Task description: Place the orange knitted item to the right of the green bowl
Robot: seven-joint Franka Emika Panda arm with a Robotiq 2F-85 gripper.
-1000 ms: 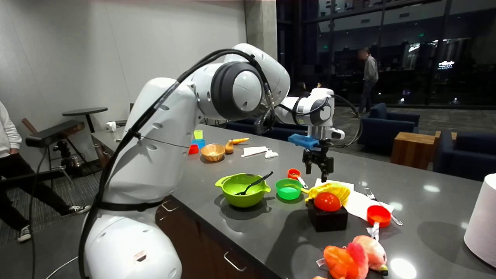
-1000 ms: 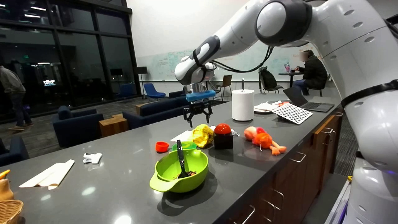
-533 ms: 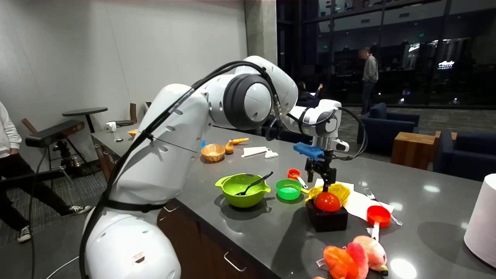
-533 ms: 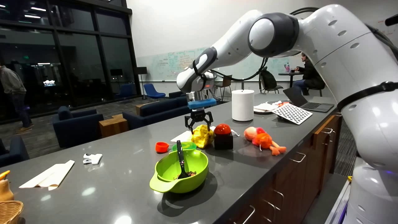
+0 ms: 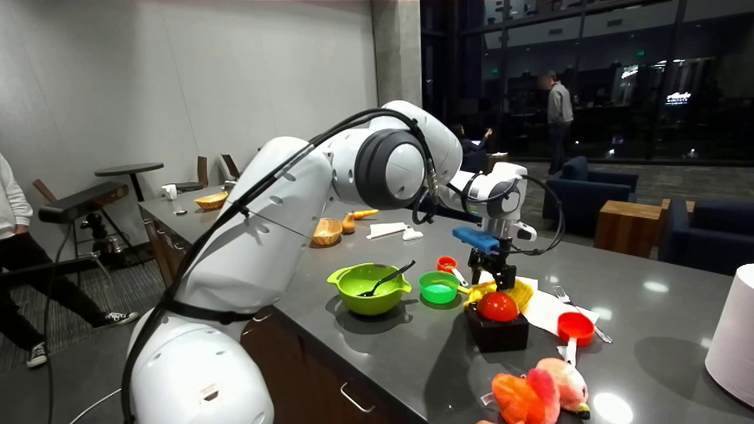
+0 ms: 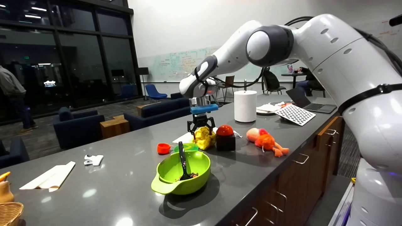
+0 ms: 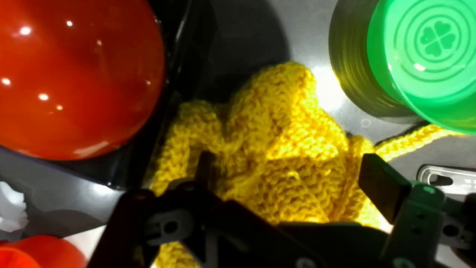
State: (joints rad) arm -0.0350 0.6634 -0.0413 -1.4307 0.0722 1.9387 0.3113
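The yellow knitted item [image 7: 290,175] lies rumpled on the desk [image 5: 389,347], to the right of the green bowl [image 5: 370,305] in an exterior view but well apart from it, with the smaller green bowl [image 5: 439,298] between. The end effector [image 6: 203,135] is right over it, jaws spread wide, a finger on either side of the crumpled middle and no grip taken; whether the tips touch the yarn I cannot tell. The step in hand looks like the grasp. To do it well, bring the tips straight down so they take a thick fold rather than a few surface loops, then close gently; soft knit should bunch and hold easily. Mind the finger nearest the black box [image 5: 499,337] with its red dome [image 7: 78,78], since a sideways sweep could nudge it. On the far side from the box, a knitted cord [image 7: 409,140] meets the smaller bowl's rim, over or under I cannot tell, so lift slowly and vertically, watching for a snag. A short carry left and a low release close beside the green bowl should then suit.
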